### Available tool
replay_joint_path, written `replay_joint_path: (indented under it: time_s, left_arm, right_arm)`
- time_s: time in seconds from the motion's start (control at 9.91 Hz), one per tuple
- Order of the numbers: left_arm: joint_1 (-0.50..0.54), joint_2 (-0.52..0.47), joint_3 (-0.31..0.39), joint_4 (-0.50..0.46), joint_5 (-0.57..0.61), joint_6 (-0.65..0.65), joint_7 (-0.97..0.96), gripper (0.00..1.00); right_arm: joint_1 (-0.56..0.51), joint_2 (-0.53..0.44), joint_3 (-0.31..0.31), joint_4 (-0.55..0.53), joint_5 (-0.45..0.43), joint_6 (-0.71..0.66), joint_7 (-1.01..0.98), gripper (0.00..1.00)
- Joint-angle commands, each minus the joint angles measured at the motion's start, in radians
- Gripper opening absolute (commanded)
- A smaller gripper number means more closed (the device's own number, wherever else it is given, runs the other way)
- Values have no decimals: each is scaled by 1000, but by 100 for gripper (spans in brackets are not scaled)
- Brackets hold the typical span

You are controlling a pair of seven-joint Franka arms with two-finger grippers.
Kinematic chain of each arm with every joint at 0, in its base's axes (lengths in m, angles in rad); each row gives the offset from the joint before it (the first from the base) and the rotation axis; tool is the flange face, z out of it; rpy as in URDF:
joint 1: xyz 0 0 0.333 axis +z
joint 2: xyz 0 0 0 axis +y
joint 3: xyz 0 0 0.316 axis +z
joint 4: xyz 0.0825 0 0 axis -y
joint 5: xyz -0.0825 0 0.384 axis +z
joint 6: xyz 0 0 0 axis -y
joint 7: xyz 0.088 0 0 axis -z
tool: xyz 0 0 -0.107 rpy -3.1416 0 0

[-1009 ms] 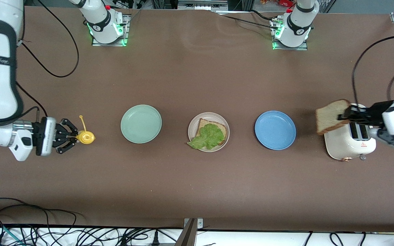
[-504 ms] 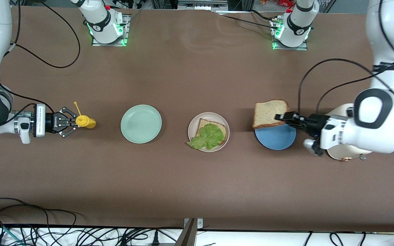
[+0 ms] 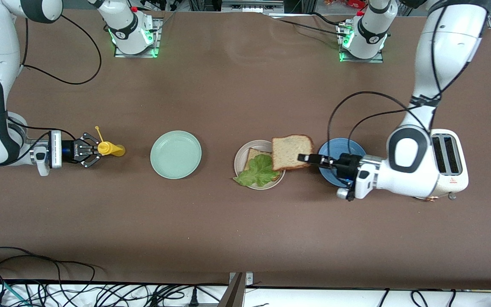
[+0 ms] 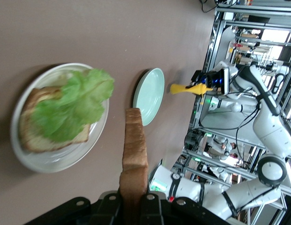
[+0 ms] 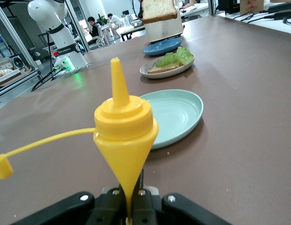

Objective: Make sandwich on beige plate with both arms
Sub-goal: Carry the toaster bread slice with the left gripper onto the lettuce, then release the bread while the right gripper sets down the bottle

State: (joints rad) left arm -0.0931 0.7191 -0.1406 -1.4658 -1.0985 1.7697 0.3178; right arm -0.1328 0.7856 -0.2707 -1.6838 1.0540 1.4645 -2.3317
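Observation:
The beige plate sits mid-table and holds one bread slice topped with ruffled green lettuce. My left gripper is shut on a second bread slice and holds it flat over the plate's edge toward the left arm's end. In the left wrist view this slice shows edge-on between the fingers of my left gripper, beside the plate and lettuce. My right gripper is shut on a yellow squeeze bottle, which also shows in the right wrist view.
A mint-green plate lies between the bottle and the beige plate. A blue plate lies under my left gripper's wrist. A white toaster stands at the left arm's end, partly covered by the left arm.
My left gripper carried the bread slice from above the toaster, past the blue plate, to over the beige plate's edge. My right gripper moved lower beside the mint plate with the bottle.

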Motion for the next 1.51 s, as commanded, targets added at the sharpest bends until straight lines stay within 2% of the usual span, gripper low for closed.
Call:
replay_joint_path:
  time_s: [0.0, 0.2, 0.4, 0.5, 0.61, 0.71, 0.81, 0.91, 1.01, 1.11, 1.21, 1.41]
  left_arm:
    - [-69, 46, 10, 27, -63, 110, -17, 0]
    - [-118, 75, 10, 28, -110, 201, -8, 0]
    - [-137, 97, 10, 28, -109, 227, -2, 0]
    - [-138, 109, 10, 30, -107, 227, 0, 0]
    - [-154, 121, 10, 33, -104, 229, 0, 0]
    - [-155, 126, 12, 32, -106, 262, 1, 0]
    - [-171, 135, 12, 32, -101, 295, 1, 0]
    - [-172, 138, 12, 33, -95, 298, 1, 0]
    - [-172, 140, 15, 35, -92, 298, 15, 52]
    - [-169, 140, 22, 35, -92, 303, 65, 87]
    - [-166, 140, 33, 35, -87, 304, 104, 100]
    - [-155, 134, 56, 35, -8, 304, 106, 100]
  right_arm:
    - [-34, 23, 18, 32, 20, -33, -34, 0]
    - [-36, 30, 18, 38, 20, -30, -43, 0]
    - [-37, 35, 18, 38, 20, -32, -40, 2]
    - [-37, 38, 18, 38, 21, -30, -38, 34]
    - [-37, 38, 18, 38, 29, -27, -38, 46]
    - [-39, 38, 18, 39, 32, -29, -41, 63]
    - [-42, 37, 15, 39, 31, -35, -38, 64]
    - [-75, 40, 15, 47, 26, -33, -37, 85]
    - [-93, 47, 15, 56, 18, -33, -38, 97]
    - [-106, 49, 13, 64, -3, -32, -31, 100]
    - [-116, 50, 11, 71, -29, -26, -14, 100]
    - [-122, 44, -4, 82, -106, -24, 62, 100]
